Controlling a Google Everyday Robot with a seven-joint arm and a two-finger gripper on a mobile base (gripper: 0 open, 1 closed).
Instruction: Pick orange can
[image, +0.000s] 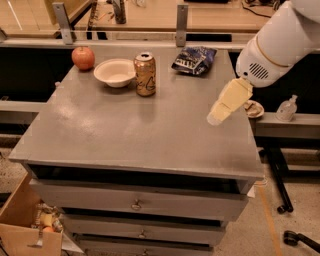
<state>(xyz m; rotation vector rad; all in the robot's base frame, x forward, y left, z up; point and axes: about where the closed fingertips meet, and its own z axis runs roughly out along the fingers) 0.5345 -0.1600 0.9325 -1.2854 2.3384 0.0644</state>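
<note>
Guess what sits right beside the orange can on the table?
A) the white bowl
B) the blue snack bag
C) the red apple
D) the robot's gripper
A: the white bowl sits close beside the orange can, while the gripper hangs far off toward the right of the picture.

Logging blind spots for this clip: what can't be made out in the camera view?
Copper-orange metal can: script too small to read.
Cream gripper, above the right side of the grey table: its white arm is cut off by the top-right edge.
Brown cardboard box: cut off by the lower-left corner.
</note>
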